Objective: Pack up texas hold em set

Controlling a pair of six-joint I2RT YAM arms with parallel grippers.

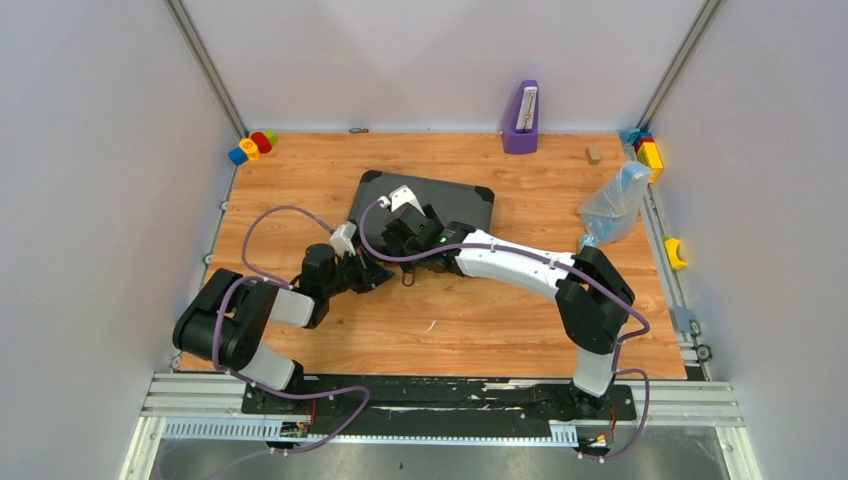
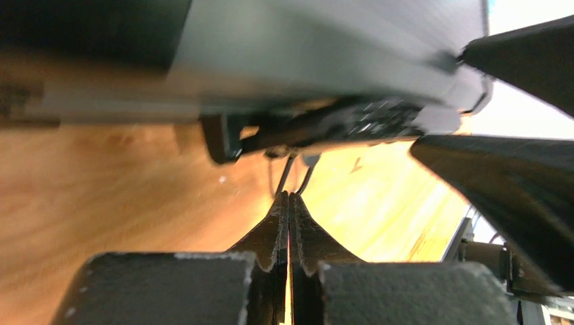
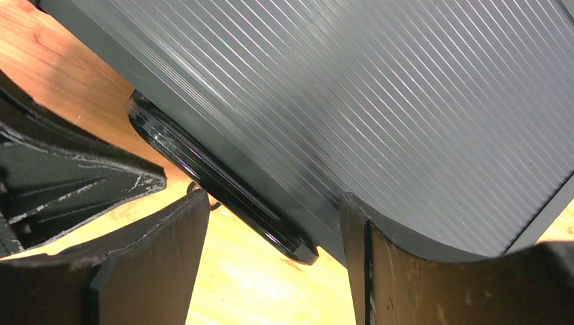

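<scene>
Black case lies flat & shut on the wooden table, a bit far of ctr, ribbed lid up, no chips, cards or dice visible outside it. Both arms reach in to its near long edge. Right gripper sits at that edge w/ its two fingers held wide apart, most likely stopped by the handle or case edge between them; in the right wrist view the ribbed lid fills the upper right & the glossy black handle runs along the case's edge, one end of it lying in the gap btw the fingers; can't tell just where the fingers touch. Left gripper is low over the table just near of the case, close beside the right one; in the left wrist view its fingers are pressed tight together, nothing seen pinched btw them. Just beyond the tips two thin dark wire-like lines rise toward dark hardware under the case's edge; blurred, can't say what they are or whether the tips touch them. Along the far edge: purple upright object, bright toy blocks in the left corner, more blocks in the right corner, a small wooden block & a crumpled clear plastic bag well right of the case
</scene>
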